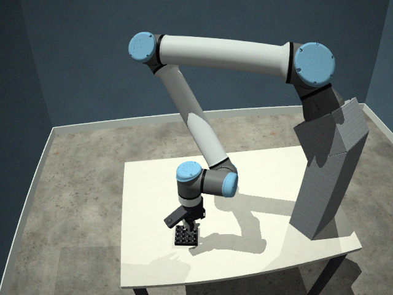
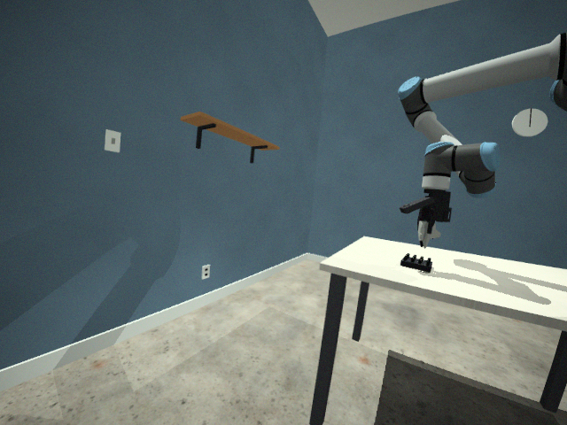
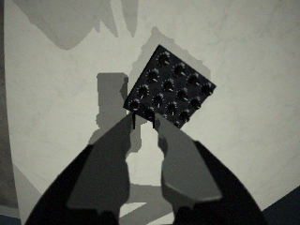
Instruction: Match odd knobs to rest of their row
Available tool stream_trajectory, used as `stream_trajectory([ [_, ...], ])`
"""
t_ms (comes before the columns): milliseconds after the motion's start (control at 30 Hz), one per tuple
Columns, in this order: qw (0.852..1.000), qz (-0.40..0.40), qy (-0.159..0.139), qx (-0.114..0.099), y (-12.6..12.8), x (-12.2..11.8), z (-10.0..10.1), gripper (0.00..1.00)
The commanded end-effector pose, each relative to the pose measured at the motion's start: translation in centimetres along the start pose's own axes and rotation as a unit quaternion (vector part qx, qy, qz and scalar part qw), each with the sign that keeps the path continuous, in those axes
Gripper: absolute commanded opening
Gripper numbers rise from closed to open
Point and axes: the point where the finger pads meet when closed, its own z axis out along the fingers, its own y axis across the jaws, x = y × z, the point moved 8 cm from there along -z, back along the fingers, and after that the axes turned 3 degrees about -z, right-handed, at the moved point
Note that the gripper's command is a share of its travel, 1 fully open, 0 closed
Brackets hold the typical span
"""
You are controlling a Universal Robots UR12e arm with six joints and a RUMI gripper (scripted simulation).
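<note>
The knob box (image 1: 186,244) (image 2: 415,264) (image 3: 159,52) is seen flat on the white table (image 1: 148,196) (image 2: 462,283) (image 3: 253,37), near the edge farther from the wall in the top view, with its 16 knobs facing up in a 4 by 4 grid. In the wrist view it is turned askew to the gripper (image 1: 190,233) (image 2: 423,245) (image 3: 144,121), whose 2 fingertips are parted by a small gap with nothing held between them. The fingertips are carried above the box, apart from it in the exterior view.

The box is judged to be light and rigid, and liable to be slid or twisted if a knob is pressed sideways. The knobs are probably hard and smooth, with modest resistance to turning; slipping is possible if only the top is pinched. Each is best gripped by 2 opposite sides, low on its body, with the wrist axis centred over it. Because the knobs are closely set, a neighbour could be knocked off its mark by fingers opened too wide.

Pale marks can be seen around the knobs, but no row letters, numbers or brand can be read, and the odd knobs cannot be told with certainty.
</note>
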Motion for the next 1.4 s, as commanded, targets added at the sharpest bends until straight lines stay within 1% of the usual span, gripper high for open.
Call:
stream_trajectory([
  [0, 1.0, 0.0, 0.0, 0.0, 0.0, 0.0, 0.1, 0.11],
  [567, 1.0, 0.0, 0.0, 0.0, 0.0, 0.0, 1.7, 0.11],
  [1067, 1.0, 0.0, 0.0, 0.0, 0.0, 0.0, 3.5, 0.11],
  [1367, 1.0, 0.0, 0.0, 0.0, 0.0, 0.0, 4.0, 0.11],
])
